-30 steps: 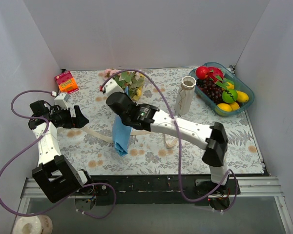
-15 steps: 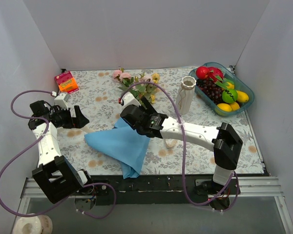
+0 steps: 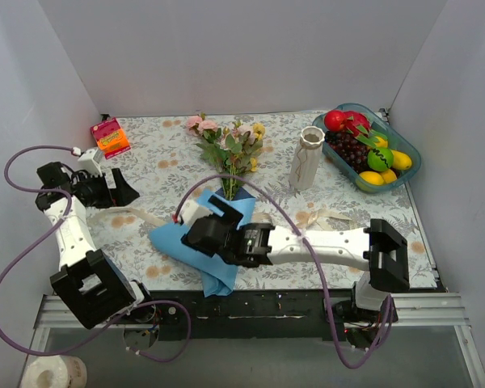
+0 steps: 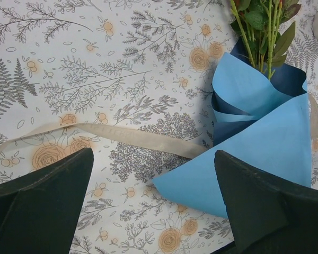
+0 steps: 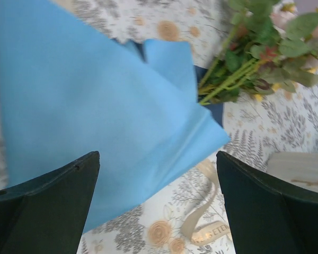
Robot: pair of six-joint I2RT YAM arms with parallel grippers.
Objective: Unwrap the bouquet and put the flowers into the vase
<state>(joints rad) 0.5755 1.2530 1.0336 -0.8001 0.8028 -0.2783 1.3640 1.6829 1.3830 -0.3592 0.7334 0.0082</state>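
Since last frame the right gripper (image 5: pixel 156 159) pulled back toward the near edge and let go of the blue paper (image 3: pixel 168 240) (flowers (image 3: pixel 230 145) lying flat); left gripper (image 4: pixel 153 153) spread wide, empty too.

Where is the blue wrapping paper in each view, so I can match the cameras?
Top external: the blue paper lies low and centre-left in the picture, partly hidden.
Left wrist: the blue paper takes up the right half.
Right wrist: the blue paper fills the left and centre.
Shared landmark: the green flower stems running into the paper's folded pocket, at top right in both wrist views.
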